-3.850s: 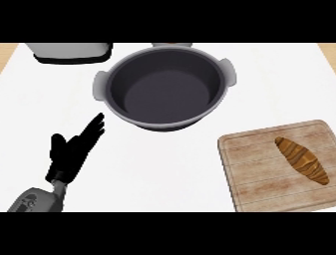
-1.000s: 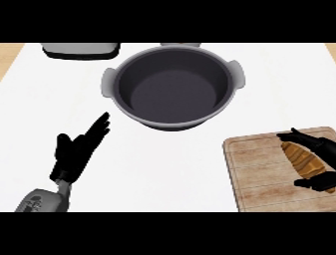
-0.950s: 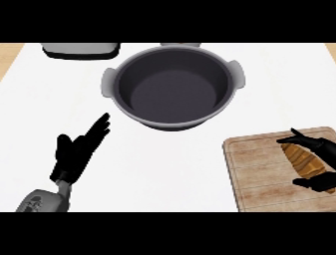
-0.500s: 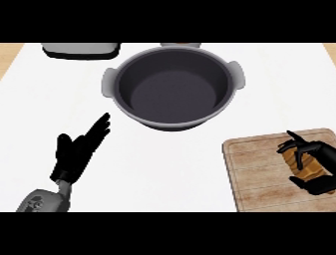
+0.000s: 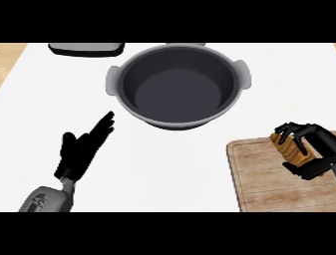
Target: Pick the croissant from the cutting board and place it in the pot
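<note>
Currently: croissant (image 5: 292, 152) is held just above the cutting board (image 5: 273, 185), right hand (image 5: 321, 152) curling its fingers round it. Likely handling as light, soft, flaky; gripping across the thick middle seems safest. Pot (image 5: 178, 92) is standing well apart. Left hand (image 5: 81, 149) is resting, fingers spread.

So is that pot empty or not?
Empty: the pot shows only its bare bottom; the croissant is over the cutting board, in the right robot hand.

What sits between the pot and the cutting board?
Nothing: in the head view, only bare white counter separates the pot from the cutting board. The right hand curls round the croissant over the board.
</note>
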